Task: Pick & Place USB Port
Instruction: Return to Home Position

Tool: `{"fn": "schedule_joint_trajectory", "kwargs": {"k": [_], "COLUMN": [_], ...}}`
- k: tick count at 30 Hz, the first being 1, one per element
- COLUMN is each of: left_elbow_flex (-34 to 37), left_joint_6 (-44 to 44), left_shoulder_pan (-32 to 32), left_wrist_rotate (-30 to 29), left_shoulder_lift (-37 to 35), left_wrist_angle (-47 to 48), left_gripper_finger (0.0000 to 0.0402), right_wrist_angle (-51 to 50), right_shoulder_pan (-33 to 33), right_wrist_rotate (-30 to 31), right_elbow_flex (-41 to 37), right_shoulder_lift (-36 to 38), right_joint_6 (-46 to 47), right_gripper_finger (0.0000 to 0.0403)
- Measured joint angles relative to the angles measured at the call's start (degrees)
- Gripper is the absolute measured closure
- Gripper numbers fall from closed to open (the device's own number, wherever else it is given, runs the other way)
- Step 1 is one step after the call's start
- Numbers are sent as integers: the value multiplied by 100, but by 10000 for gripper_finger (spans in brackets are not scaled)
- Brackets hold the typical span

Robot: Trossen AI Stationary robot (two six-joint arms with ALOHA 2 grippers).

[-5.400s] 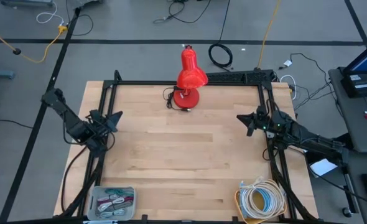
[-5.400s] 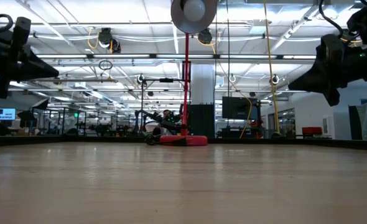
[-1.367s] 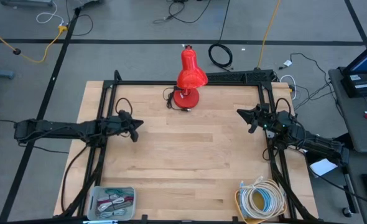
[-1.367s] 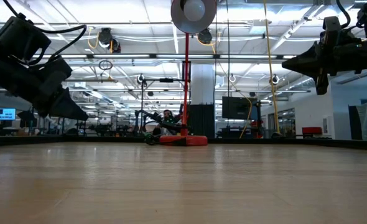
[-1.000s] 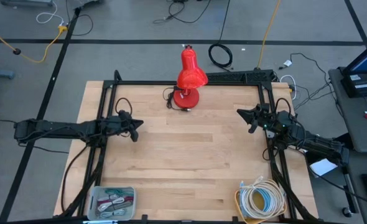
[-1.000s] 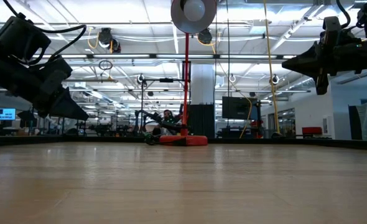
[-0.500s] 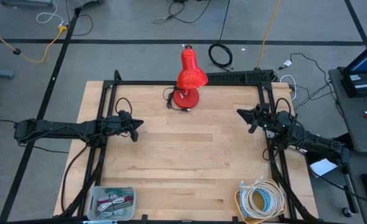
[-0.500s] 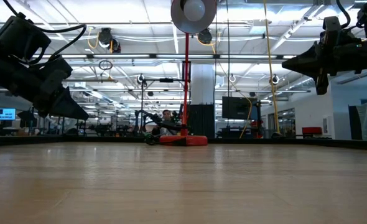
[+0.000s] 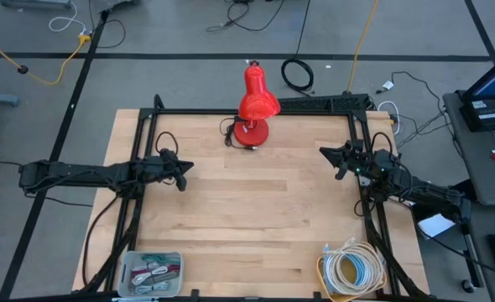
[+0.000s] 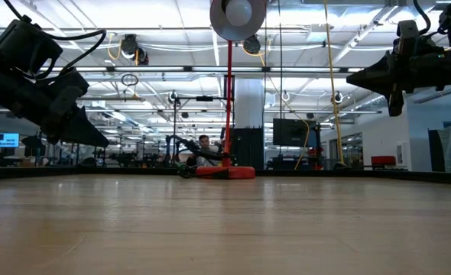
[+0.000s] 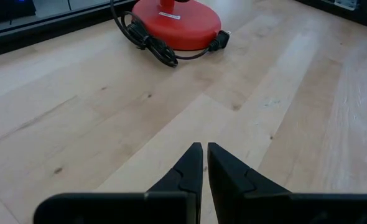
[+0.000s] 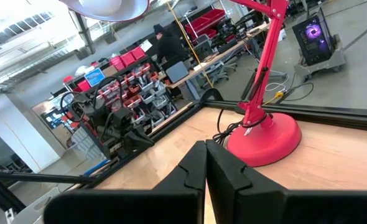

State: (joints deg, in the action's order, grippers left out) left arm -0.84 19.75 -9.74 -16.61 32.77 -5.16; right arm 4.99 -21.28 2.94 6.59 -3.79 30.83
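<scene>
Left gripper (image 9: pixel 183 171) hovers over the pale wood-plank table (image 9: pixel 256 218), out left of the glossy red lamp (image 9: pixel 254 107), its dark tapered fingers pressed together on nothing. Right gripper (image 9: pixel 331 159) hangs to the lamp's right, pinched closed and empty too. Well away from the lamp, coiled white and light blue cables (image 9: pixel 354 270) fill a yellow-rimmed bin (image 9: pixel 322 270) at front right, and coloured cables (image 9: pixel 153 270) lie in a grey bin (image 9: pixel 123 270) at front left.

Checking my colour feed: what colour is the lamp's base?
Lamp base is red, clearest in the left wrist view.
</scene>
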Motion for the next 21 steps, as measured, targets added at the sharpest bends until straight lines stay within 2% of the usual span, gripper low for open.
{"fn": "schedule_joint_trajectory", "kwargs": {"k": [8,21], "left_elbow_flex": [-2,-2], "left_joint_6": [0,0], "left_shoulder_pan": [0,0], "left_wrist_rotate": [-1,1], "left_shoulder_lift": [0,0], "left_wrist_angle": [-1,-1], "left_gripper_finger": [376,376], "right_wrist_angle": [0,-1], "right_shoulder_pan": [414,416], "right_wrist_rotate": [-1,-2], "right_elbow_flex": [0,0], "right_shoulder_lift": [-4,-4], "right_joint_6": [0,0], "right_gripper_finger": [403,403]}}
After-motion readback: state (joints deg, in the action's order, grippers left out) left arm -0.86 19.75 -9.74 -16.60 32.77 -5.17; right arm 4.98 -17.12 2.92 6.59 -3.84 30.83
